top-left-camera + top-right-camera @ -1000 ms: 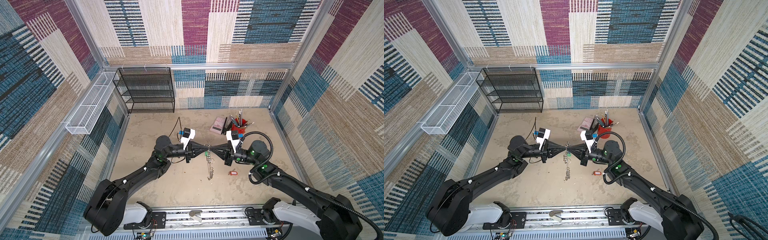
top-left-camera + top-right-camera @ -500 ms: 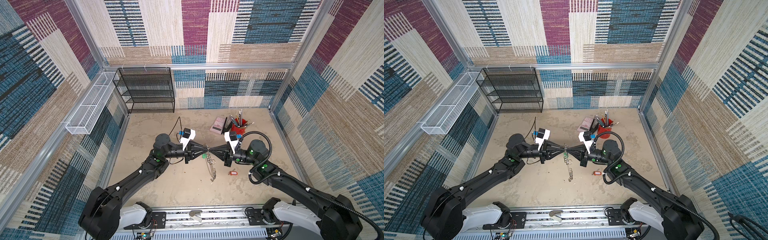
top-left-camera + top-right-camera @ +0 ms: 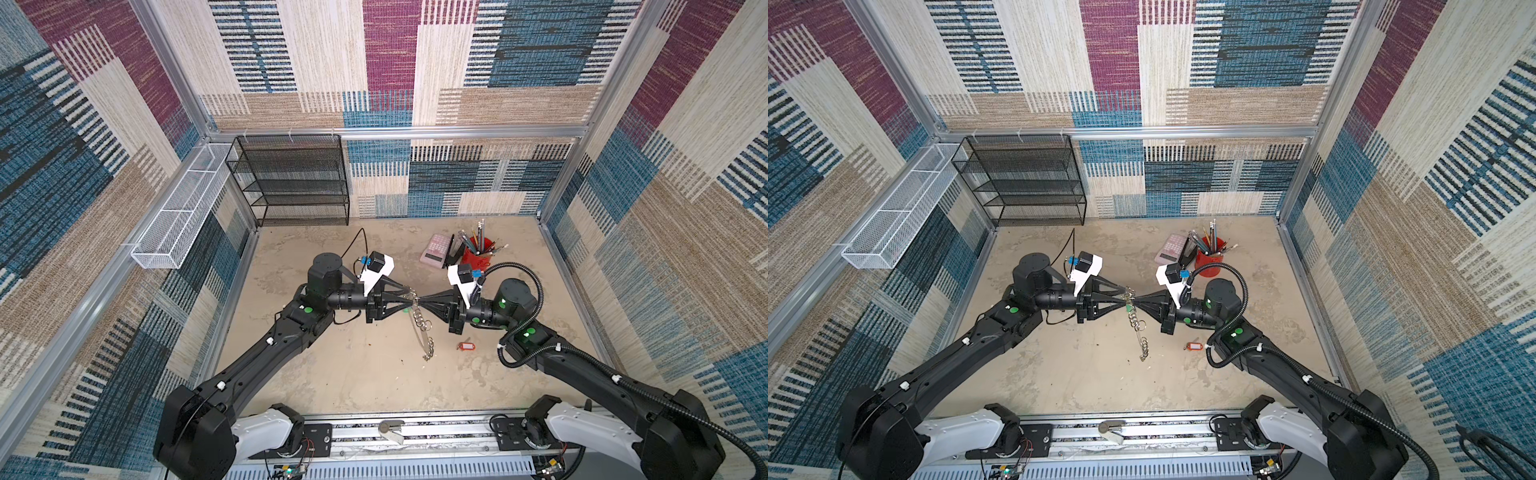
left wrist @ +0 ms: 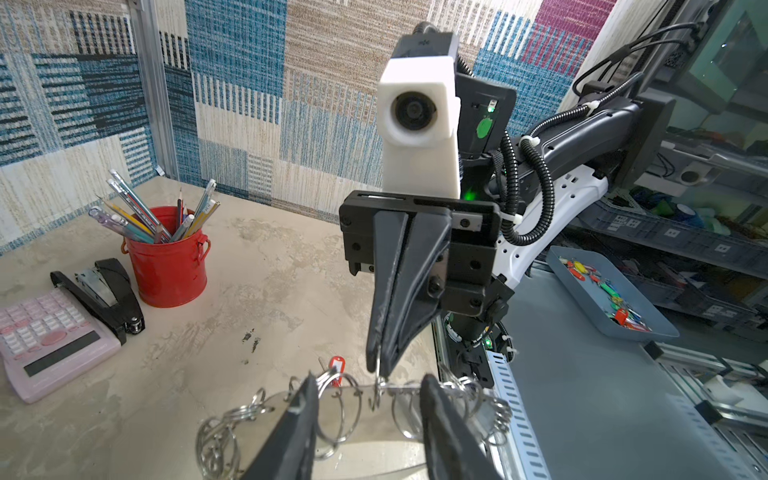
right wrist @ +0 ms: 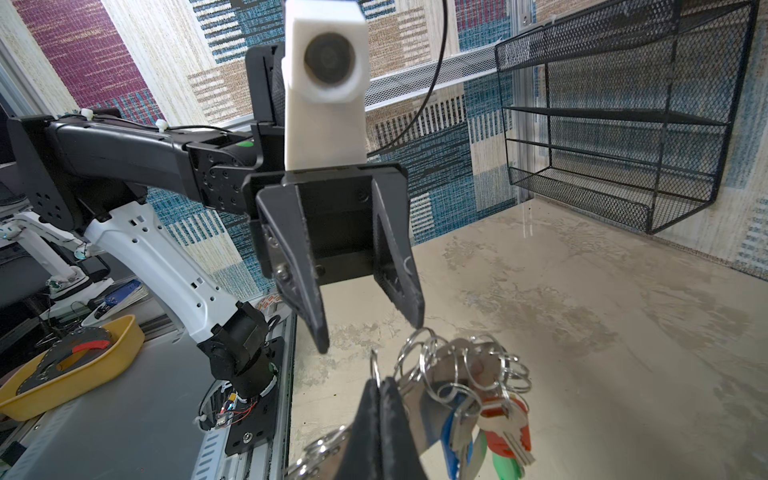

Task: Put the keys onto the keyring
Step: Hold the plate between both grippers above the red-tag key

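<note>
The keyring [image 3: 420, 328] [image 3: 1137, 328], a grey band edged with silver split rings, hangs above the table between both arms. My right gripper [image 3: 419, 302] [image 3: 1133, 302] [image 5: 380, 384] is shut on one split ring at its top, as the left wrist view shows [image 4: 378, 368]. Keys with blue, red and green tags [image 5: 505, 419] dangle from the band. My left gripper [image 3: 411, 300] [image 3: 1124, 297] [image 4: 368, 380] [image 5: 369, 334] is open, its fingers either side of the rings and gripping nothing. One red-tagged key [image 3: 465, 345] [image 3: 1192, 346] [image 4: 336, 365] lies loose on the table.
A red pencil cup [image 3: 478, 257], pink calculator [image 3: 436, 250] and black stapler [image 4: 104, 291] stand at the back right. A black mesh shelf [image 3: 299, 183] and white wire basket [image 3: 178, 220] line the back left. A grey tray of tagged keys [image 4: 582, 282] sits beyond the table edge.
My left gripper has gone from shut to open, letting go of the rings. The right gripper stays shut, and the hanging band has swung slightly right.
</note>
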Available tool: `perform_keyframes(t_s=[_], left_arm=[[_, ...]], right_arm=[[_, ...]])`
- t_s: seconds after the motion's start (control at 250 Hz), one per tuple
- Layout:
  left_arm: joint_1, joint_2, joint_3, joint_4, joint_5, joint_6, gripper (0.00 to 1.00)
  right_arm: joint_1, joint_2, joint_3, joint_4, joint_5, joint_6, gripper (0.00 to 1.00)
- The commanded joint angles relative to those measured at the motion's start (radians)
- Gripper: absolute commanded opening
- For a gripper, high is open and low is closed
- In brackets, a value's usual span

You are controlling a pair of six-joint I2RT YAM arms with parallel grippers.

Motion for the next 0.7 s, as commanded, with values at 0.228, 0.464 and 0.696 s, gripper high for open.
perform_keyframes(t_s=[0.228,0.464,0.696], left_arm=[[0.000,0.064,0.133,-0.334,0.046,0.249,0.38],[-0.014,0.090,0.151,-0.342,0.050,0.251,0.31],[-0.027,0.104,0.160,-0.341,0.054,0.253,0.25]], right_arm=[[0.002,-0.001,0.003,0.035,-0.019,-0.007,0.00],[0.002,-0.001,0.000,0.038,-0.019,-0.005,0.00],[0.003,0.001,0.000,0.043,-0.019,-0.004,0.00]])
